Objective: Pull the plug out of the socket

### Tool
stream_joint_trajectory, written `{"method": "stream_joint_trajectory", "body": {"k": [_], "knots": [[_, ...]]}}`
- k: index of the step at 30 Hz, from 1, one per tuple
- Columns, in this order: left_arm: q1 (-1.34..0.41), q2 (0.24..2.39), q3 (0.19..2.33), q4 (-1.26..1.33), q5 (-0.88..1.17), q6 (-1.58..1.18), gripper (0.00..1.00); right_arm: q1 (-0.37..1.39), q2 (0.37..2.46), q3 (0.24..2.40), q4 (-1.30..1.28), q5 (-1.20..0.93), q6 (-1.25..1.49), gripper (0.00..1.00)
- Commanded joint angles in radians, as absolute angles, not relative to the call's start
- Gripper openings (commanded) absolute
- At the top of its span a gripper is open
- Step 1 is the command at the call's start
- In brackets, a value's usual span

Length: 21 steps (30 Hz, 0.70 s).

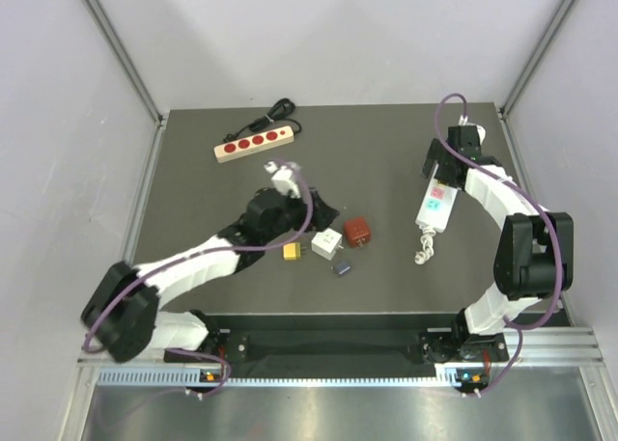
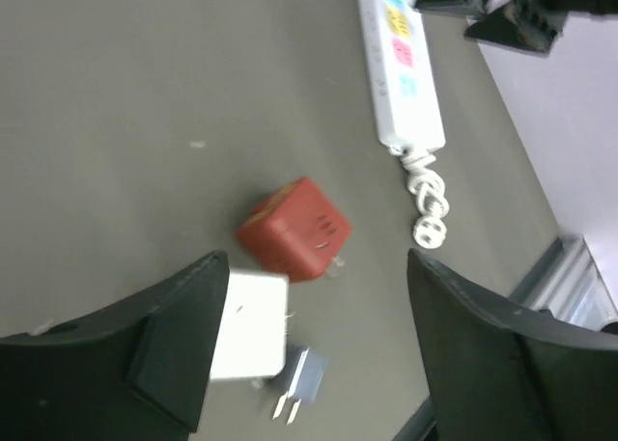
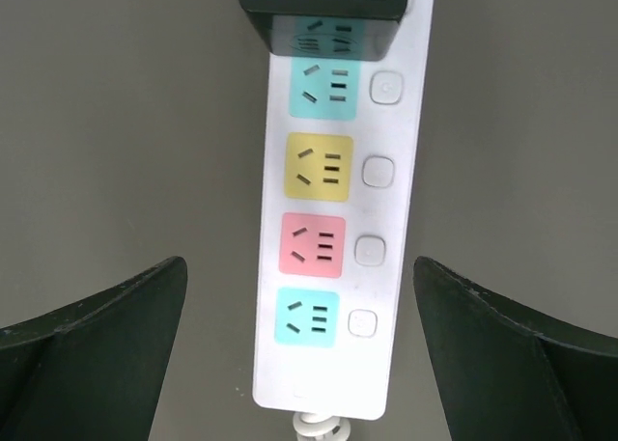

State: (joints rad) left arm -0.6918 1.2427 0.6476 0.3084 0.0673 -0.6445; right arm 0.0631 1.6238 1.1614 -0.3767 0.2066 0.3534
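Wood at the far left: a wooden strip [image 1: 253, 144] with four red round sockets, lying aslant near the back edge of the table [image 1: 183, 190], a black cord [image 1: 280, 106] curled just behind it.

Further right, the left gripper [image 2: 317, 272]: spread wide, gripping nothing, hovering over a cluster of loose plugs. At the cluster's left end, seen from above, a yellow plug [image 1: 291, 252]. Next, a white cube plug [image 2: 249, 325], just beside the finger at the left of the wrist view. Below that, a small blue-grey plug [image 2: 301, 375] with two pins showing. At the cluster's right end, a red-brown cube plug [image 2: 294, 229], tilted on the mat, touching the white one or just short of it; cannot tell which.

Well apart to the right, a coiled white cord [image 1: 424, 248] leading into a long white socket strip [image 3: 338, 219], flat on the mat, with sockets coloured teal, yellow, pink and teal, a button beside each. Over that strip, the right gripper [image 3: 299, 267]: fully spread, one finger on either side of the strip, clasping nothing. At the strip's far end, away from the cord, a glossy black plug [image 3: 323, 2], seated on the strip, the nearest teal socket mirrored in its side.
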Motion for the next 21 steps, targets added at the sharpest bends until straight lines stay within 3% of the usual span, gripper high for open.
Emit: {"method": "stream_joint_trajectory", "body": {"k": [1, 8, 15, 21], "knots": [[-0.753, 1.447, 0.843, 0.419, 0.139, -0.54, 0.77, 0.055, 1.595, 1.226, -0.4, 0.27, 0.376, 1.0], [-0.802, 1.856, 1.263, 0.494, 0.273, -0.454, 0.69, 0.029, 1.658, 1.347, -0.449, 0.282, 0.373, 1.0], [-0.811, 2.244, 1.714, 0.523, 0.396, -0.437, 0.43, 0.006, 1.7, 1.445, -0.422, 0.276, 0.362, 1.0], [-0.821, 2.459, 1.952, 0.514, 0.457, -0.451, 0.31, 0.008, 1.812, 1.609, -0.48, 0.299, 0.351, 1.0]]}}
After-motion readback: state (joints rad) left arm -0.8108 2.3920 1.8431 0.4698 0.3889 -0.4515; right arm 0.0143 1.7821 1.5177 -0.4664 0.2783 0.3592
